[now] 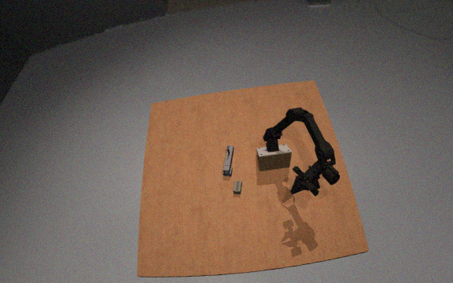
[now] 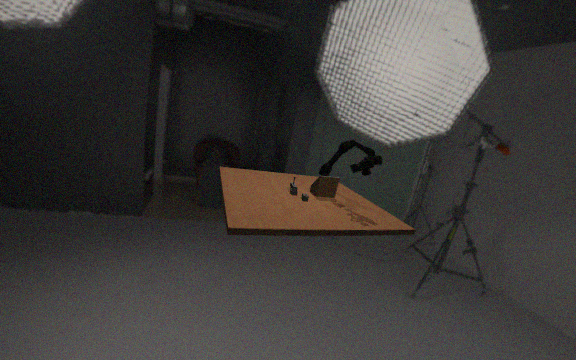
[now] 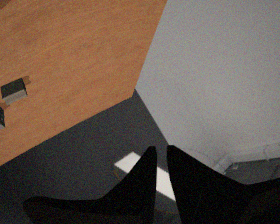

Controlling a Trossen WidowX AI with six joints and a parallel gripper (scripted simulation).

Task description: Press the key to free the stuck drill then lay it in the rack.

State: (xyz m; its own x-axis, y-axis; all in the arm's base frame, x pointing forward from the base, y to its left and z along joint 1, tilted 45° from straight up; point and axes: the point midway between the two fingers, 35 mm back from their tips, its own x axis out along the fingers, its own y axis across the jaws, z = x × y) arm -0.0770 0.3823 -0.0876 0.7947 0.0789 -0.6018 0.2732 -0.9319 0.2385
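Orange board (image 1: 195,220): drill (image 1: 228,159) far from shut gripper (image 1: 296,185).

surface: orange wooden board (image 1: 195,220) | on it: long grey piece (image 1: 228,159), small grey block (image 1: 237,186), tan base box (image 1: 274,158)
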